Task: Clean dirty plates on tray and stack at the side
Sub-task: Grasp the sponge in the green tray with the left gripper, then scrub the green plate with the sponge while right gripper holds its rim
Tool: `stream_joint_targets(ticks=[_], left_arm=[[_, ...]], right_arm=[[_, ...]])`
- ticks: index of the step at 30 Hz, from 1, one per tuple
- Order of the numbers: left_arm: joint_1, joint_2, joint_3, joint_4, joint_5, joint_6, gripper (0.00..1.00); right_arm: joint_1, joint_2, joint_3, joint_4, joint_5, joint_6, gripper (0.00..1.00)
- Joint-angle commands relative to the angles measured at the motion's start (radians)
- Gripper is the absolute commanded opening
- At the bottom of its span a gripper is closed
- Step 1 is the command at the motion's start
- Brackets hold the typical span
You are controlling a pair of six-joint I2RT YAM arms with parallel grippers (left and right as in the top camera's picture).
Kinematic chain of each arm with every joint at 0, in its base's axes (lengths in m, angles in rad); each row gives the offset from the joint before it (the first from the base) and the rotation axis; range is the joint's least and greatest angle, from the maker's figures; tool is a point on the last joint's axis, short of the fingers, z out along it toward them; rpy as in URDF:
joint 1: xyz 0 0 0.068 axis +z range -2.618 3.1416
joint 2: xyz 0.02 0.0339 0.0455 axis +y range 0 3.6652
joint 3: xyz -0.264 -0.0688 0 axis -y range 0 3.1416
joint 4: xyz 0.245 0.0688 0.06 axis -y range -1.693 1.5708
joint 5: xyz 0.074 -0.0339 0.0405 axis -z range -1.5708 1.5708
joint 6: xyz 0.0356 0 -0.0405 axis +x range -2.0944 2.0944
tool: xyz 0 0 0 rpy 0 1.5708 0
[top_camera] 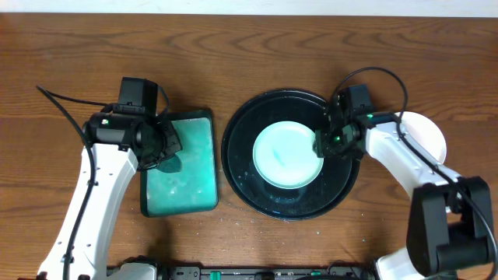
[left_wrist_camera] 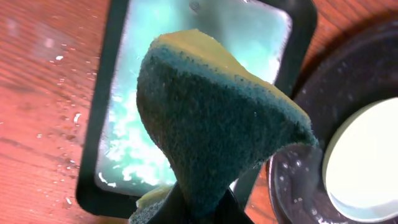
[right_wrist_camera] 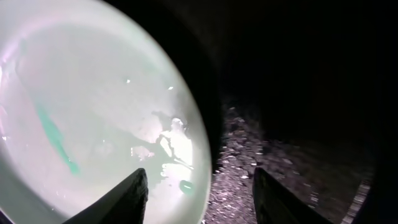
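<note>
Table (top_camera: 257, 47): brown wood with a wavy grain, filling the whole overhead view; water droplets speckle it beside the teal tray in the left wrist view.
Teal tray (top_camera: 194, 167): rectangular, dark-rimmed, lying on the table's left half, just beside the big round one; its floor is wet and foamy (white suds show plainly in the left wrist view).
Sponge (left_wrist_camera: 211, 124): dark green scouring face toward the camera, yellow layer behind, bent into a curve and raised above the teal tray.
Cables (top_camera: 66, 109): thin black leads looping along the robot's arms at both sides.
</note>
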Motion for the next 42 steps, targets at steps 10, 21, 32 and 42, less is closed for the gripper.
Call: stream_joint_targets(ticks=[10,21,32,42], left_arm=[[0.002,0.0,0.01,-0.002,0.068,0.061,0.07],[-0.149,0.082,0.01,0.172,0.18,-0.001,0.07],[-0.518,0.412,0.01,0.618,0.2,-0.259,0.07],[-0.589,0.65,0.011,0.627,0.092,-0.427,0.07]], right_arm=[[-0.003,0.132,-0.009,0.029,-0.061,-0.036,0.01],[-0.003,0.132,-0.009,0.034,-0.061,-0.037,0.01],[-0.003,0.132,-0.01,0.028,-0.061,-0.037,0.01],[-0.003,0.132,-0.01,0.02,-0.061,-0.037,0.01]])
